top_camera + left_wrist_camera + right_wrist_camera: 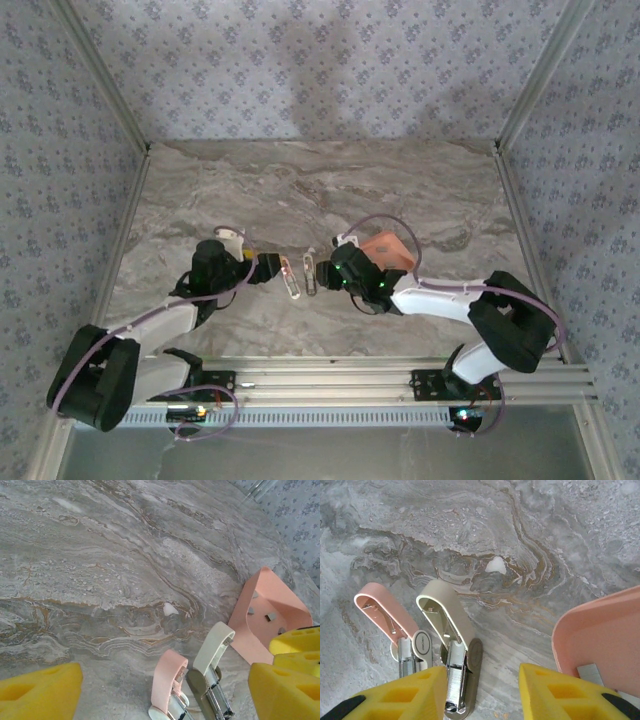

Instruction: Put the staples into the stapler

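Right wrist view: the right pincer [482, 680] is seen with its yellow fingers [400, 695] parted. The metal rail of the cream stapler [447, 620] lies in the gap, close against the left-hand finger and clear of the other one. Nothing is clamped. Just beside the cream stapler, the pink stapler [385, 610] is set on the marbled worktop [520, 540]. Both staplers are hinged open, so that their metal insides are exposed.

At the right edge of this view the salmon-pink tray [605, 635] is found, and a small grey strip of the staples [590, 672] is seen on its floor, just past the right-hand finger.

In the left wrist view the left pincer [162, 685] is spread wide, with one yellow finger [40, 690] at each lower corner, and nothing is gripped. The two staplers are seen between the fingers; whether either is touched cannot be told. Several staples are scattered loose inside the tray, apart from one another.

From the top external view, the left pincer [268, 268] and the right pincer [333, 270] are seen facing each other near the middle of the worktop. The pink stapler [290, 278] and the cream stapler [311, 272] lie side by side between them. The tray [392, 250] is placed just behind the right wrist.
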Controlling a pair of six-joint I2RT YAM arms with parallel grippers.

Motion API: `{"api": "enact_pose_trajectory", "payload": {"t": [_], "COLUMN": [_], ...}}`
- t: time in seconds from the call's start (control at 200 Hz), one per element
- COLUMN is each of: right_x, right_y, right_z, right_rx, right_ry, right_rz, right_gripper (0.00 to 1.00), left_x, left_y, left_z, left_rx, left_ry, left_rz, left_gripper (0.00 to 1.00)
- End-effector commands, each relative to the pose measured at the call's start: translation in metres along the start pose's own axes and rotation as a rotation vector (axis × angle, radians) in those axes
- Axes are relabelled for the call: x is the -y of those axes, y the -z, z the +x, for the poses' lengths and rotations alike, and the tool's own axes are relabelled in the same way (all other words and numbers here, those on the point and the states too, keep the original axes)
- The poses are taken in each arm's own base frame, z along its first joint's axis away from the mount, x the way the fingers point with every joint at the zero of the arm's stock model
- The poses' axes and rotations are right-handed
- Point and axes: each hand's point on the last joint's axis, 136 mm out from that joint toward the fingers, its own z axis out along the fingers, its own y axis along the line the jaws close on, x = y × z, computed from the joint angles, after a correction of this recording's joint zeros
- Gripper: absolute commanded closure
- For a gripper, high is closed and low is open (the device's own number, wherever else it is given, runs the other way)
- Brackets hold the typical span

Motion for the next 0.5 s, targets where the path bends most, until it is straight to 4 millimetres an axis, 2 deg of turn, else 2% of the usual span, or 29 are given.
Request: {"api": "enact_pose_trajectory", "payload": {"t": [0.0, 0.325, 0.495], "right_x": [0.000, 0.008, 0.011], "right_y": [0.007, 0.020, 0.022], "right_z": [-0.011, -0.013, -0.010], "right_rx": [0.049, 0.071, 0.072], "right_ry": [0.012, 0.008, 0.002], "right_rz": [-0.013, 0.005, 0.009], "right_gripper": [0.57, 0.56, 0.55], "left_x": [0.009, -0.001, 0.001], "left_y": [-0.005, -0.018, -0.027], "left_z": [-0.013, -0.016, -0.016], "left_rx": [0.003, 0.004, -0.015], "left_ry": [0.015, 0.106, 0.159], "left_rz": [0.043, 0.071, 0.131], "left_gripper": [0.14, 0.14, 0.14]}}
